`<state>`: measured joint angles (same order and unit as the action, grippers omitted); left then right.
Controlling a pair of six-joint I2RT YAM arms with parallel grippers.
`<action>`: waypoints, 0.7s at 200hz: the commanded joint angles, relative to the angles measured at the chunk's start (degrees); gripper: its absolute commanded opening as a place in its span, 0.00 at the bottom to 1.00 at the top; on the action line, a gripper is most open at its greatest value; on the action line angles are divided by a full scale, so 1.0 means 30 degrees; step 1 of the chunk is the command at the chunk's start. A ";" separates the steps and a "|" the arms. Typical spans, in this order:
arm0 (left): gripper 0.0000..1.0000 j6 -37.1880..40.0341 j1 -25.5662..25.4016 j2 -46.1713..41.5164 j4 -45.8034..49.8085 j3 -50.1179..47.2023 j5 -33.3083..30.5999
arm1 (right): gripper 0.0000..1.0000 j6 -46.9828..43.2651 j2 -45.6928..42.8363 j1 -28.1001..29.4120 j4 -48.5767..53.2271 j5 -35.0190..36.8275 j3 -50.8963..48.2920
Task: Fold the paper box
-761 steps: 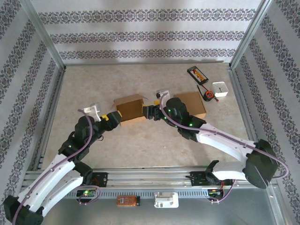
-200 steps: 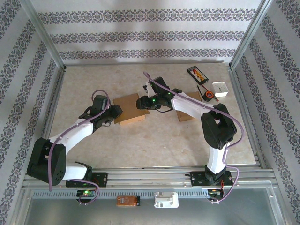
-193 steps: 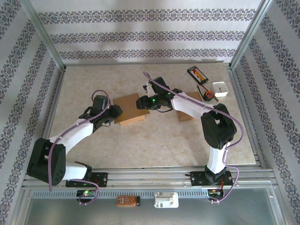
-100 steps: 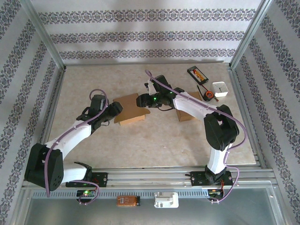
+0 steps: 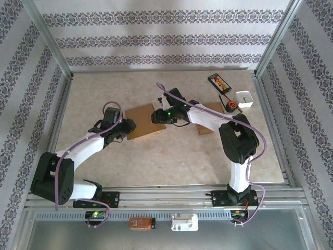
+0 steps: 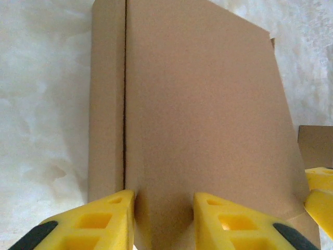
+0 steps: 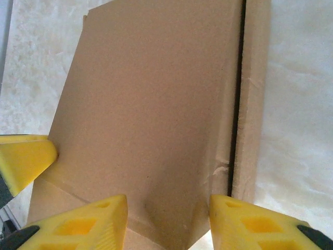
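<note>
A brown paper box [image 5: 144, 121] lies mid-tabletop [image 5: 171, 156], lid panel lowered over it, its long axis running left to right. The left hand [image 5: 129, 126] meets its left short end and the right hand [image 5: 156, 117] its right short end, so the two face each other along that axis, both equally near. At each wrist, yellow fingers [image 6: 112, 208] stand partly apart with the panel's edge in the gap; whether they pinch it or only straddle it cannot be told. The next press likely comes downward at both ends
</note>
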<state>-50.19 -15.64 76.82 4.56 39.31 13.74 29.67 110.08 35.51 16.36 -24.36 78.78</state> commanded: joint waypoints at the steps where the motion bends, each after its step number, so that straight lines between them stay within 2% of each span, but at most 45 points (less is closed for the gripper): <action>1: 0.31 0.0012 0.0013 0.0359 -0.0343 -0.0438 -0.0060 | 0.46 -0.0349 0.0466 0.0406 -0.0506 0.0544 -0.0402; 22: 0.32 0.0311 -0.0002 0.0454 -0.0182 -0.0760 -0.0778 | 0.46 -0.1259 0.0753 0.0624 -0.0228 0.2502 -0.0783; 42: 0.35 0.0585 0.0000 0.0556 -0.0172 -0.1103 -0.1323 | 0.47 -0.1784 0.1138 0.0697 -0.0108 0.3365 -0.0919; 68: 0.41 0.0744 -0.0002 0.0342 -0.0079 -0.1089 -0.1548 | 0.50 -0.2166 0.1077 0.0703 0.0590 0.3574 -0.0519; 96: 0.59 0.1075 0.0021 -0.0503 -0.0144 -0.0836 -0.2334 | 0.54 -0.2167 0.0224 0.0674 0.0399 0.3678 -0.0187; 140: 0.62 0.2003 0.0140 0.0308 -0.0485 -0.0047 -0.3034 | 0.57 -0.1862 0.1243 0.0463 0.0326 0.3541 0.1268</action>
<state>-46.74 -15.62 76.44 3.38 37.30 6.76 24.01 112.77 37.34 17.15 -14.79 79.15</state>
